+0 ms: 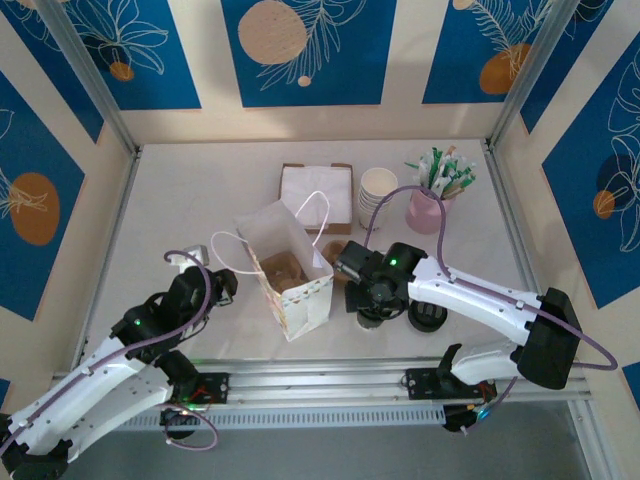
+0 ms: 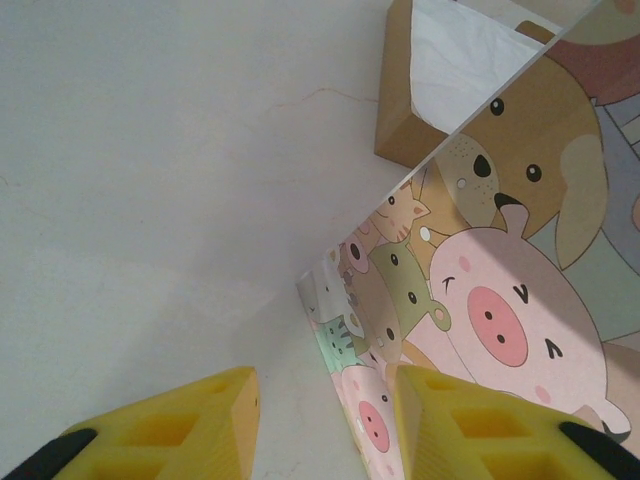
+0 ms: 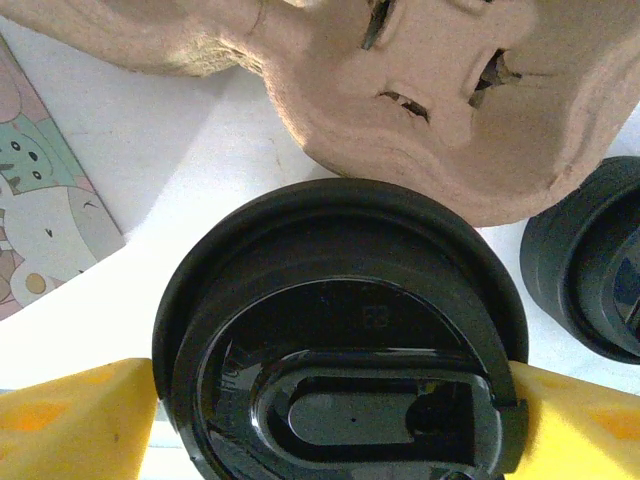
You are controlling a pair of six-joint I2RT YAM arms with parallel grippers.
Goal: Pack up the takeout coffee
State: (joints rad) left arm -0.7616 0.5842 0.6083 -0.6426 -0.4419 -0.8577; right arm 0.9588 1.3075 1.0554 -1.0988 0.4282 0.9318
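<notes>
The coffee (image 3: 340, 330) stands on the table (image 1: 180, 200) towards its near edge, right of the middle, with its black lid on. The right gripper (image 3: 335, 425) straddles it from above. Its yellow fingers (image 3: 70, 420) sit one on each side of the lid, and the rim overlaps their inner edges, so they seem to be pressed against the cup. The contact itself is hidden under the lid.

Just behind the coffee, towards the far edge, lies the brown carrier (image 3: 420, 100). A loose lid (image 1: 427, 318) lies beside the coffee on the side of the table's right edge, close but apart.

The bag (image 1: 295, 285) stands upright and open-topped near the middle of the table, left of the coffee. The left gripper (image 2: 325, 400) hovers well above the table by the bag's left side with its jaws apart — bare table shows between the fingers (image 2: 170, 430), and the bag's printed wall runs close along one of them without being pinched.

Towards the far edge are a napkin box (image 1: 315, 185), a cup stack (image 1: 378, 192) and a pink cup (image 1: 428, 210) of sticks, side by side.
</notes>
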